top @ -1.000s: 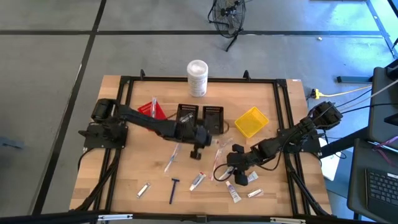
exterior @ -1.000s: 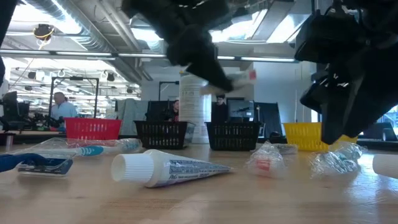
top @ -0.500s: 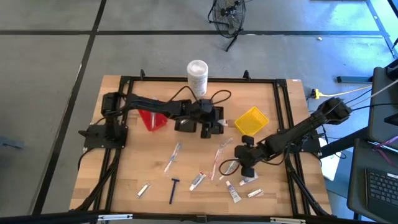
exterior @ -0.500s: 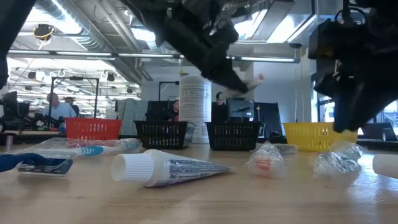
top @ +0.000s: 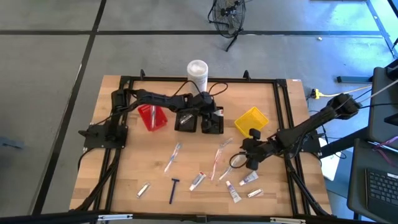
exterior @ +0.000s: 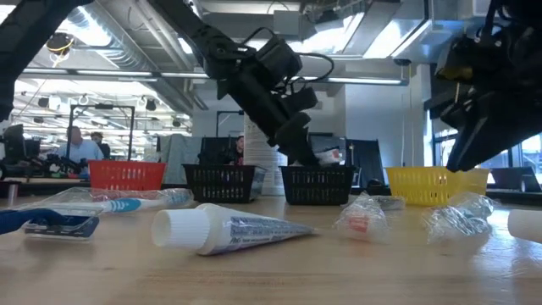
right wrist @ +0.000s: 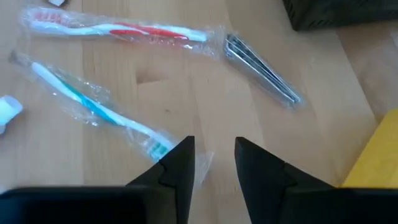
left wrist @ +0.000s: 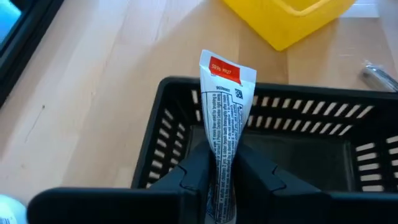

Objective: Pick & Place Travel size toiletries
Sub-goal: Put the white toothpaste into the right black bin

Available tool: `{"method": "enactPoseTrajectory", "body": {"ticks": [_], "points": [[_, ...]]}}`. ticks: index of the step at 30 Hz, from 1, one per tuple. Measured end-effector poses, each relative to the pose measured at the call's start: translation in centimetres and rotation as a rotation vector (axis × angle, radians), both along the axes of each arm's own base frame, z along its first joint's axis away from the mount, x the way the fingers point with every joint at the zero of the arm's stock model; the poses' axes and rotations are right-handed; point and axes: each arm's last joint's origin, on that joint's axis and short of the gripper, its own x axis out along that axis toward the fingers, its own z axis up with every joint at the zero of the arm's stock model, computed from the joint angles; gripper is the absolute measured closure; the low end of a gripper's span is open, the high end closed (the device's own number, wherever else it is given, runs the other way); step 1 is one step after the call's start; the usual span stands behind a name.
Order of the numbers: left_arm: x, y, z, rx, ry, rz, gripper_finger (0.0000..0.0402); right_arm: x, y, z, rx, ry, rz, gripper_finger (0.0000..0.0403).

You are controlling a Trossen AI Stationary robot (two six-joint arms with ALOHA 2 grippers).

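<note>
The wooden table [top: 149, 180] carries, beyond my left gripper, a red bin [top: 151, 116], two black bins and a yellow bin [top: 251, 119]. My left gripper [left wrist: 225, 163] hangs directly over the right-hand black bin [left wrist: 311, 109], its jaws narrowed onto a small white tube [left wrist: 225, 106], gripped at the lower body with the red-labelled crimped end standing up between my fingers. I judge the tube light and soft; a firm pinch on the flat crimp or the mid-body should suit, since the rounded cap end would slip. My right gripper [right wrist: 211, 163] hovers low over the board with jaws part open and holding nothing. Just ahead of its fingertips lies a blue toothbrush [right wrist: 93, 106] in crinkled clear wrap, a red toothbrush [right wrist: 118, 30] beyond it, and a slim metal item [right wrist: 261, 78] off to one side. The wrapped brushes look stiff but slick; I would take one across the handle's middle.
</note>
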Motion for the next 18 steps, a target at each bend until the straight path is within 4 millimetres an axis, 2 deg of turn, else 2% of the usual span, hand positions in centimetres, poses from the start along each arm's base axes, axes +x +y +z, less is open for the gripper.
{"method": "enactPoseTrajectory", "body": {"ticks": [9, 18], "points": [[-0.25, 0.23, -0.33, -0.012, 0.028, 0.009, 0.0327, 0.11, 0.05, 0.12, 0.007, -0.048, 0.015, 0.0271], [-0.28, 0.22, -0.37, -0.016, 0.033, 0.012, 0.0327, 0.32, 0.14, 0.29, 0.017, -0.074, 0.019, 0.0280]]}}
